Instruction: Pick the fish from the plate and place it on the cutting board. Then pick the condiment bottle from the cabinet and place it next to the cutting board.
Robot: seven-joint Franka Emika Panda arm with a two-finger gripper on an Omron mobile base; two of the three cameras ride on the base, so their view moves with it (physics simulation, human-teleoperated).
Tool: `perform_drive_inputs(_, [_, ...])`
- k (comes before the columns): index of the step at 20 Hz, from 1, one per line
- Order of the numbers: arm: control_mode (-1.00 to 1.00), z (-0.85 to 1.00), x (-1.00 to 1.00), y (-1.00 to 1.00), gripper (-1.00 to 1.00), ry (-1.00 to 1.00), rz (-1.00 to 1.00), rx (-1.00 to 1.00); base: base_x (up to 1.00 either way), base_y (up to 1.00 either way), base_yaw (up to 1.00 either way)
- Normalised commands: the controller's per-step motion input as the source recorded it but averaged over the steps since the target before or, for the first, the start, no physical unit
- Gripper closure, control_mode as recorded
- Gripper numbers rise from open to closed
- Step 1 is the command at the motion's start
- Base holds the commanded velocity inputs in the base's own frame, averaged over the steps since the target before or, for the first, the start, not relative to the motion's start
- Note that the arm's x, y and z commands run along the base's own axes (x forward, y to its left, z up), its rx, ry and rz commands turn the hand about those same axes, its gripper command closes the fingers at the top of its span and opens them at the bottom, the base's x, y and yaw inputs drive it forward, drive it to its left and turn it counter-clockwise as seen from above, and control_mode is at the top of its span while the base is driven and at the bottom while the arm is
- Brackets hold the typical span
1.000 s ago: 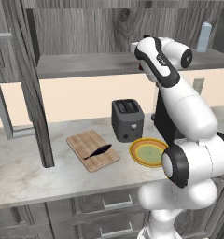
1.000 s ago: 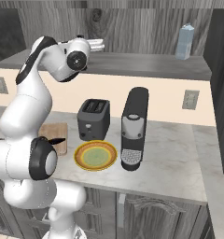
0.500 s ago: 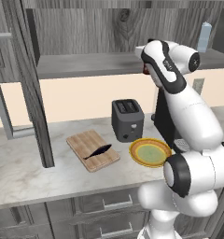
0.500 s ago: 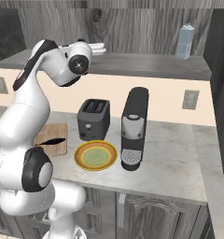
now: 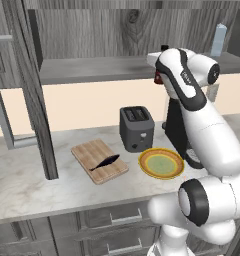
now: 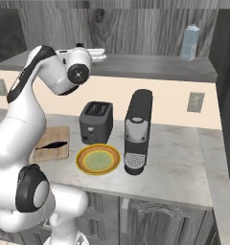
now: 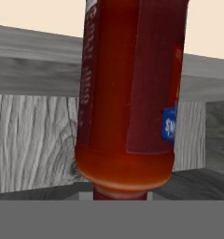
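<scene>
Fish (image 5: 105,162) is lying on the board (image 5: 99,160) (step one done); the hand (image 5: 157,76) is gripping the bottle (image 7: 130,93), placing beside the board remaining.

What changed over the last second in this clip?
The arm drew back from the cabinet shelf, toward its base, and lowered; the gripper stays shut on the condiment bottle. Unchanged: the fish on the cutting board, the bare plate, toaster, coffee machine.

Even, bright rendered light, soft faint shadows on the counter (image 5: 22,185), no glare, sharp throughout
</scene>
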Motion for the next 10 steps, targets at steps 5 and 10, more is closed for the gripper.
perform_drive_inputs(5, [-1.0, 0.0, -0.44, 0.23, 1.0, 0.0, 0.0, 0.04, 0.0, 0.0, 0.0])
perform_drive_inputs(10, [-1.0, 0.0, -0.58, 0.17, 1.0, 0.0, 0.0, 0.05, 0.0, 0.0, 0.0])
